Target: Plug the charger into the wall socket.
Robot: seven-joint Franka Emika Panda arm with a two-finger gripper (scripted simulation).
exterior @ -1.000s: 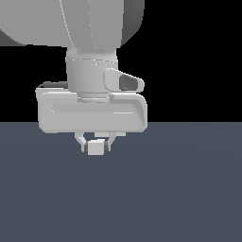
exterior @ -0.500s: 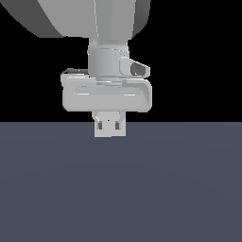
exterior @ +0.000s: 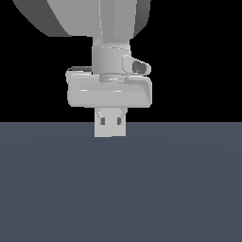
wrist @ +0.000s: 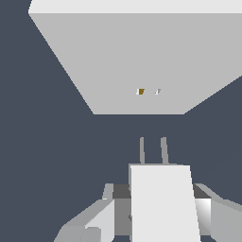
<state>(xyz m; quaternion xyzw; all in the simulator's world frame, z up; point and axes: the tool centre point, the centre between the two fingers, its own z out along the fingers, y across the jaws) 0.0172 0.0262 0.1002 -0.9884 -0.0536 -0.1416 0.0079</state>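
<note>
The charger (exterior: pixel 110 128), a small off-white block, is clamped between my gripper's (exterior: pixel 111 116) fingers, just above the dark grey floor (exterior: pixel 121 189). In the exterior view my finger pads show as two small dark marks on either side of it. In the wrist view the charger (wrist: pixel 160 203) has two thin prongs (wrist: pixel 152 150) pointing at the wall socket (wrist: pixel 123 56), a large off-white square plate. Two tiny holes (wrist: pixel 140 91) sit near the plate's centre, roughly in line with the prongs. A gap of floor separates prongs and plate. The socket is behind the charger in the exterior view.
Dark grey floor (wrist: pixel 56 142) surrounds the socket plate on the three sides seen in the wrist view. The background above the floor line in the exterior view is black. Nothing else stands nearby.
My hand has shifted to the exterior view's right and risen a little, carrying the charger. The socket plate behind the charger now shows more, with my two dark finger pads in front.
</note>
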